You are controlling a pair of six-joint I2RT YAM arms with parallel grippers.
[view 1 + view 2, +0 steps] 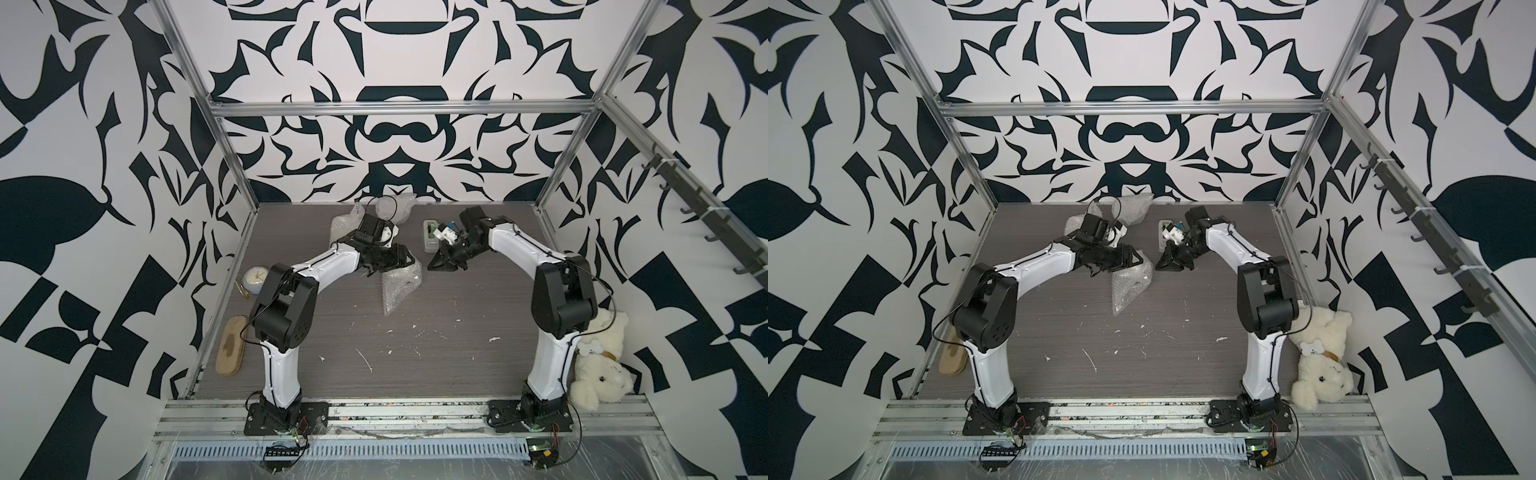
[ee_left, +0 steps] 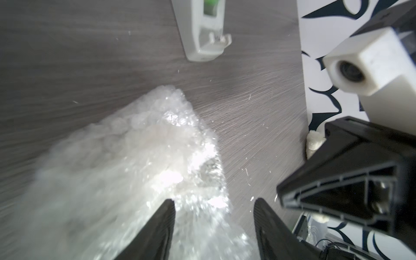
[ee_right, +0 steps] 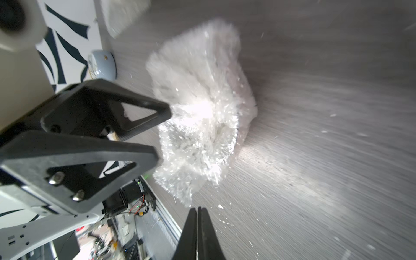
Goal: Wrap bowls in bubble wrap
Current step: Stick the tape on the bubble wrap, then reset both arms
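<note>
Left tool (image 2: 213, 202) jaws apart, over the crumpled bubble wrap (image 1: 401, 286) lying on table (image 1: 415, 353), near tape dispenser (image 1: 429, 237), on its robot-facing side. Right tool (image 3: 197, 210) pinched closed, gripping nothing, just beside the dispenser, apart from the wrap.

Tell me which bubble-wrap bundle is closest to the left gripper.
The mid-table bundle, right at the open left gripper. The back-left bundle and back-centre bundle lie farther off, by the rear wall.
</note>
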